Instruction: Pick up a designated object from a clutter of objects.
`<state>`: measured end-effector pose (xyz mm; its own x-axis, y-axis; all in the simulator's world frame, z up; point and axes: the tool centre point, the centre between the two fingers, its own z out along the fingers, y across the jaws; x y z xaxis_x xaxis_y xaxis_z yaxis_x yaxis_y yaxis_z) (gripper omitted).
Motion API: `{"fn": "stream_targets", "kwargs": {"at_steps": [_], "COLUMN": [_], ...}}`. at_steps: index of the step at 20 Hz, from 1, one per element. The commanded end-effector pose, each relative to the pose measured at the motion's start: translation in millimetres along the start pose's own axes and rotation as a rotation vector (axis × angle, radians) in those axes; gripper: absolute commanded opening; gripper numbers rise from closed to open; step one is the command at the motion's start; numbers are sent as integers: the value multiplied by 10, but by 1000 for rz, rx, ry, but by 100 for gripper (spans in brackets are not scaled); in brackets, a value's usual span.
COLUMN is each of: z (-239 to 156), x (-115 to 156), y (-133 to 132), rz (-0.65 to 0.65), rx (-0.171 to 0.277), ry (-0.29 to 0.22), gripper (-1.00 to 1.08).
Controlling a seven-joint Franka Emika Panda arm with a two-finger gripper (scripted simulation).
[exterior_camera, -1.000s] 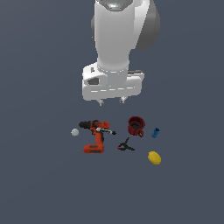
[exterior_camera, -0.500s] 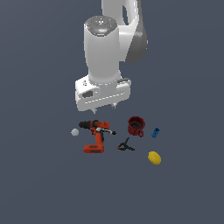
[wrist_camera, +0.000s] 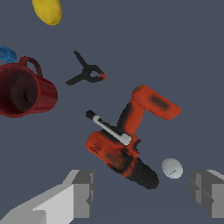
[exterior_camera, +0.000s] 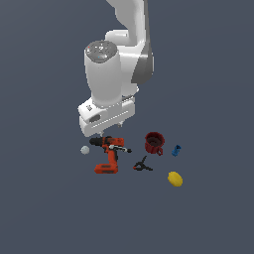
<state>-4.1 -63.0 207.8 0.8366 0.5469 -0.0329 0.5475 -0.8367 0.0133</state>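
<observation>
Two fingers point(wrist_camera: 144, 192) spread wide above drill point(wrist_camera: 131, 135), seemingly not touching.

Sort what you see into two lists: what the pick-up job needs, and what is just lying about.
Needed for the job:
drill
end effector

Just lying about:
mug
lemon
clamp
ball
marker
blue piece
</observation>
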Motion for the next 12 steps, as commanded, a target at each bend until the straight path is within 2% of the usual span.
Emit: {"fn": "stream_targets", "kwargs": {"at_steps": [1, 12], "z": [100, 518], "x": [-51, -283], "y": [53, 237], "rz": [-56, -295], "rx": [0, 4], "ry": [3, 22], "gripper": [68, 68]}}
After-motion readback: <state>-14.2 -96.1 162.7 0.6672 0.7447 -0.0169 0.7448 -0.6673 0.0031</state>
